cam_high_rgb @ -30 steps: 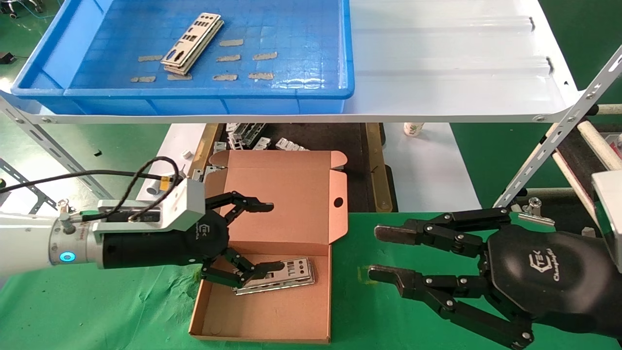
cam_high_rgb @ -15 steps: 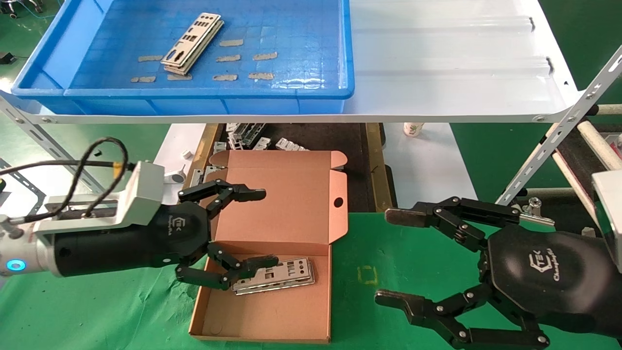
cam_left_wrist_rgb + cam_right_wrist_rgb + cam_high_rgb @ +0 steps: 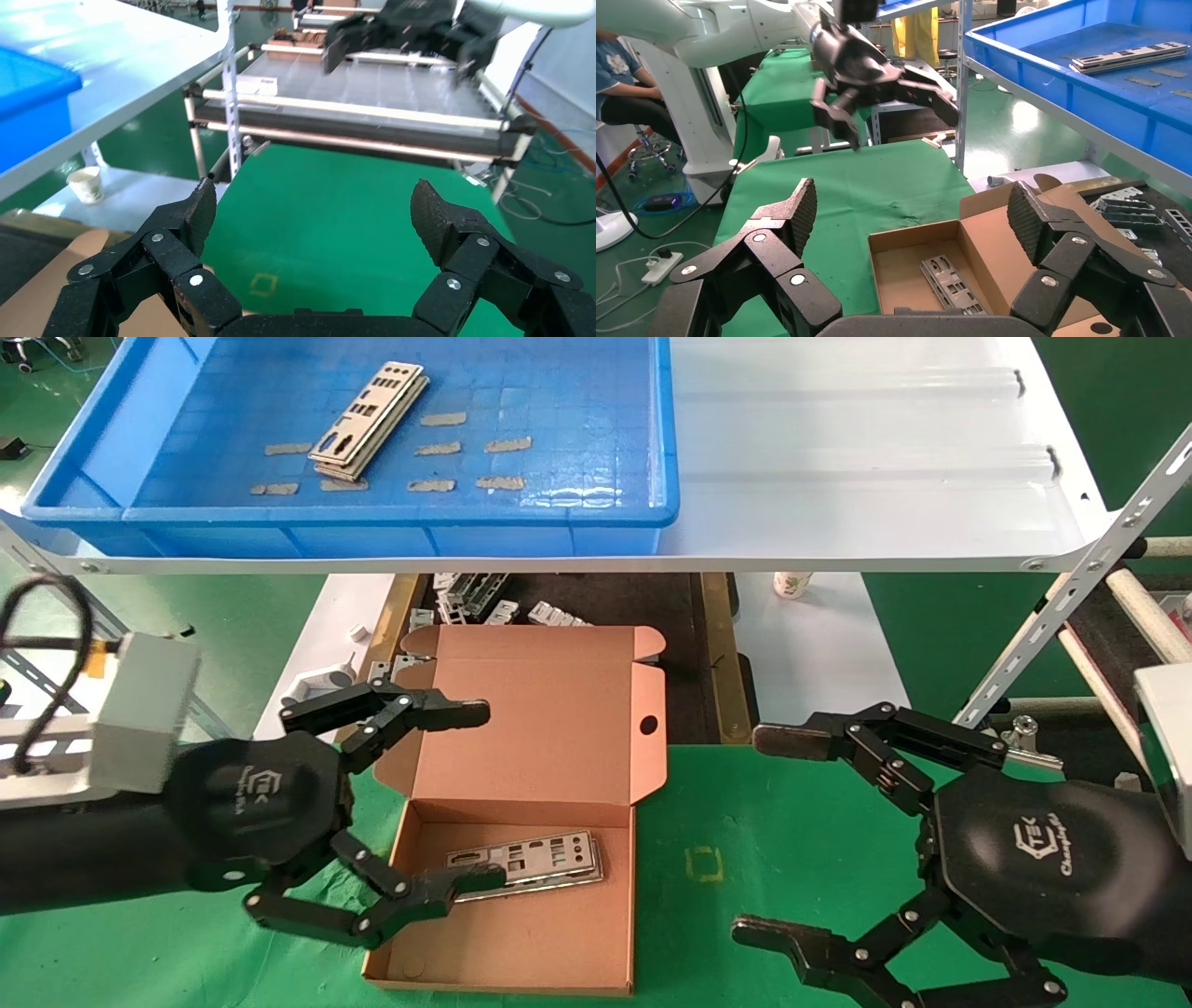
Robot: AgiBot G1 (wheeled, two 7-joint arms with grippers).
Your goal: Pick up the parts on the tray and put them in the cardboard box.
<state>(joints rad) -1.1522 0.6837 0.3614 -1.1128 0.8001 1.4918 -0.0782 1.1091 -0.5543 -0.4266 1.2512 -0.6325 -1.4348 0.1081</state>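
Note:
A stack of silver punched parts lies in the blue tray on the white shelf. More parts lie in the open cardboard box on the green cloth; they also show in the right wrist view. My left gripper is open and empty at the box's left side, raised above it; its lower fingertip overlaps the parts' left end in the head view. My right gripper is open wide and empty, right of the box above the cloth.
The box lid stands open behind the box. Grey tape patches dot the tray floor. Metal brackets lie in a dark bin under the shelf. A paper cup and slanted shelf struts stand to the right.
My left gripper has drawn back left out of the box, leaving the parts lying there. My right gripper has opened much wider.

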